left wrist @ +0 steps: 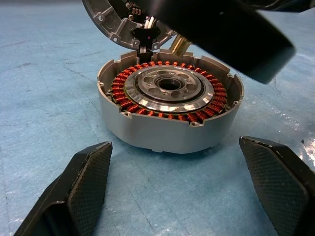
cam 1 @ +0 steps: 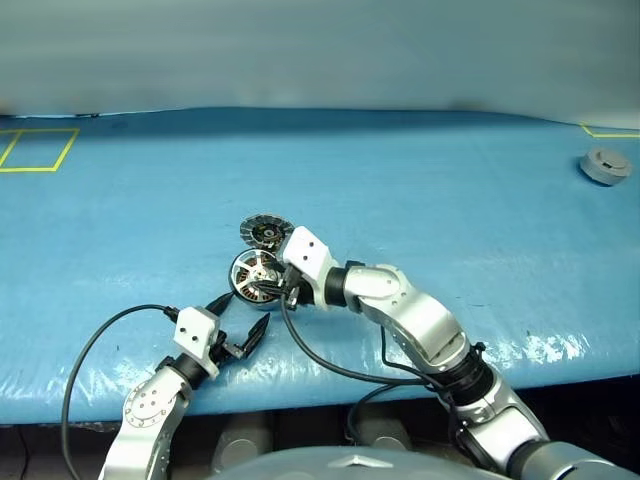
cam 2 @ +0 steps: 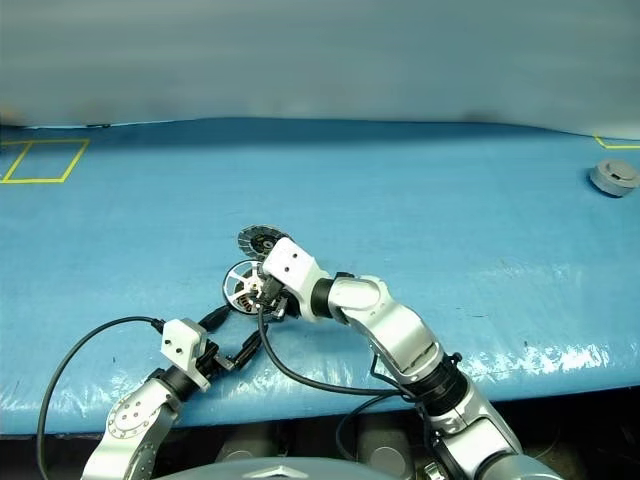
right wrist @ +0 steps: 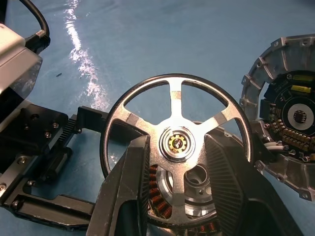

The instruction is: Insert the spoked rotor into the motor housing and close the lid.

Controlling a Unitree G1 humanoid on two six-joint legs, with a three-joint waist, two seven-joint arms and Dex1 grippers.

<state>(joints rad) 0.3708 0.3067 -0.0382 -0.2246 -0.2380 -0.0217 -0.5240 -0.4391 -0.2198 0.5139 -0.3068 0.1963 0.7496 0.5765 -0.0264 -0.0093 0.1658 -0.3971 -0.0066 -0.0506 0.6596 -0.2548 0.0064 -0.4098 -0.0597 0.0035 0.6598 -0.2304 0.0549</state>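
Right wrist view: right gripper (right wrist: 181, 162) pinches spoked rotor (right wrist: 177, 142) just above motor housing (left wrist: 170, 108), not seated. Lid (cam 1: 266, 232) open. Left gripper (cam 1: 240, 322) spread.

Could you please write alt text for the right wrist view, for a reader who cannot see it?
The right gripper holds the spoked rotor by its hub, just above the copper-wound motor housing. The lid stands tilted open, joined to the housing's rim, dark hub facing up, and the open left gripper waits alongside.
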